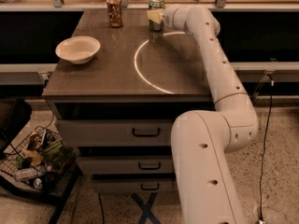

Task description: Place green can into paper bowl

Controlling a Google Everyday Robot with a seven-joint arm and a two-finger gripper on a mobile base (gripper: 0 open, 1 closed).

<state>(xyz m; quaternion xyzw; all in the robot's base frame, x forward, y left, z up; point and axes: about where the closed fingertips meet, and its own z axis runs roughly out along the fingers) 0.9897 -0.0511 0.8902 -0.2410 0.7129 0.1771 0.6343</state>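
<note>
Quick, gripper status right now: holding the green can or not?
Gripper: right at the green can, which stands near the far edge of the table; whether it grips the can cannot be told.

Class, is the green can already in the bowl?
No, the green can stands at the far edge of the table with the pincer at it, apart from the empty bowl on the left.

Dim, warm light is falling from above, and a bright curved streak (135, 59) is shining on the counter (103, 76). The pale claw (155, 18), at the far edge against the green can (156, 3), is catching light. Shadow is filling the recess beneath.
</note>
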